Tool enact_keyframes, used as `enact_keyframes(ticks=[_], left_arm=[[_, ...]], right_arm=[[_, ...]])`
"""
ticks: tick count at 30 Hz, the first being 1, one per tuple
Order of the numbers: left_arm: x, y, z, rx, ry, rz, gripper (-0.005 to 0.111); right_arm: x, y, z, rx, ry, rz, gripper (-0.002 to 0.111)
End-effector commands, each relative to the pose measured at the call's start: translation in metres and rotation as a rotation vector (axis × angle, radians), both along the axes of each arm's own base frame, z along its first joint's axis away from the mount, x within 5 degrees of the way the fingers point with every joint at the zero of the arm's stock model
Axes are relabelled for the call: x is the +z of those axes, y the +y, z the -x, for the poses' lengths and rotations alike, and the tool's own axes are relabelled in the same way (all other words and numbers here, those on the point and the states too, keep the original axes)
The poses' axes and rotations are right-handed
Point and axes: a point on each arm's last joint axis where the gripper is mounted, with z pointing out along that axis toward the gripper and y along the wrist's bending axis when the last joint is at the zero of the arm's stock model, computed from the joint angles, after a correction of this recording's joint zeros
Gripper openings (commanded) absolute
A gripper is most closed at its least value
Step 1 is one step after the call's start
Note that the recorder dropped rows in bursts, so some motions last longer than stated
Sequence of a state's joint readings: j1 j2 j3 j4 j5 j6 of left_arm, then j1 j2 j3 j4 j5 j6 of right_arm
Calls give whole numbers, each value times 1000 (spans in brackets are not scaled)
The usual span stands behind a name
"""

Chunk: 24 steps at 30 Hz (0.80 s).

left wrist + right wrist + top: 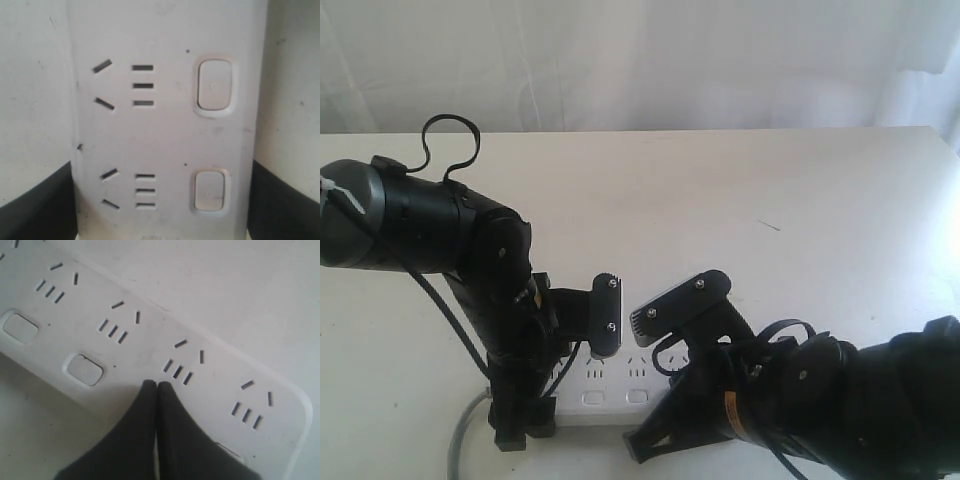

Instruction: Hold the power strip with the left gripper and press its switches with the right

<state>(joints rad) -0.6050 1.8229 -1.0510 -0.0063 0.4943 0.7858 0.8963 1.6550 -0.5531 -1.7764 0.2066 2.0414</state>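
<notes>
The white power strip [610,385] lies at the table's near edge, mostly hidden under both arms. My left gripper [162,212] straddles its width, with one black finger [35,205] pressed to one long side and the other against the opposite side, so it is shut on the strip. Its grey-padded finger [608,312] shows from outside. Two switches [215,84] lie ahead of it. My right gripper [156,386] is shut with nothing in it, its tips over the strip between a switch [85,370] and a socket group. Another switch [231,452] peeks from under its fingers.
The strip's grey cord [465,430] runs off the front left of the white table [800,220]. A white curtain [650,60] hangs behind the table's far edge. The right arm's black body [860,400] fills the near right corner.
</notes>
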Motion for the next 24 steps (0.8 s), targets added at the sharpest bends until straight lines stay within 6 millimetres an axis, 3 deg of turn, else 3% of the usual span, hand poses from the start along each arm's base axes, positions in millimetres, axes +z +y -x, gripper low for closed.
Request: enact_keyframes(ticks=[1,6,9,17,24], left_arm=[[-10,6,10,-43,83,-76,0],[-10,6,10,-45,82,-76,0],[-10,6,10,-45,84,-77,0],[-10,6,10,-43,89,-78,0],[-10,6,10,-41,88,-77,0]], right_arm=[[-6,-14,6,-45,36,15,0],[41,-18,9,-43,-89,-130,0],[57,-25,9,-70,-159,-161,0],[24,-35,15,-109,-77,-60,0],[21,-35,14,-121,-76,-49,0]])
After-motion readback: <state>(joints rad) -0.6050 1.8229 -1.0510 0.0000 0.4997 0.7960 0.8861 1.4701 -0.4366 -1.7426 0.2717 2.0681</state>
